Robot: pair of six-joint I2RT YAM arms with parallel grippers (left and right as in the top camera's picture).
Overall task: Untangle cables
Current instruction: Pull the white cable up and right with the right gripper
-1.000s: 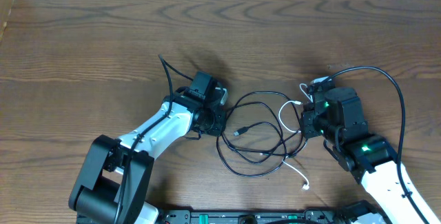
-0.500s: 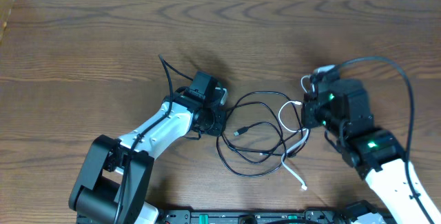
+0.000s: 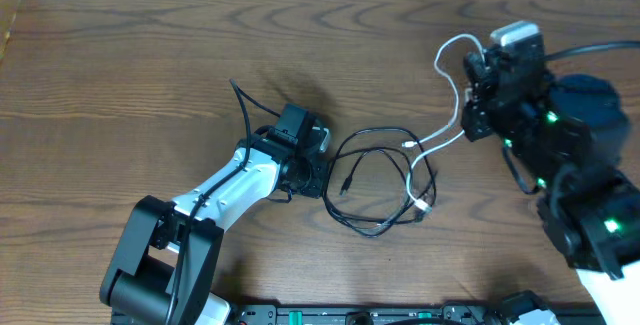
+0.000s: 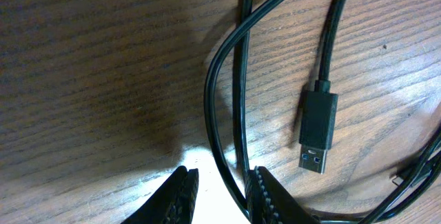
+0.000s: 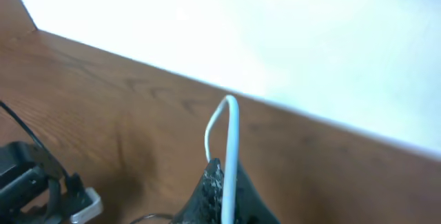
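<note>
On the wooden tabletop the black cables lie in loose loops just right of the left hand. That hand is low and released, with one strand passing between its parted fingers against the right one. The white cable is clenched in the raised right hand and slants left and down into the black loops. A black USB plug lies flat, its metal end pointing toward the left wrist.
</note>
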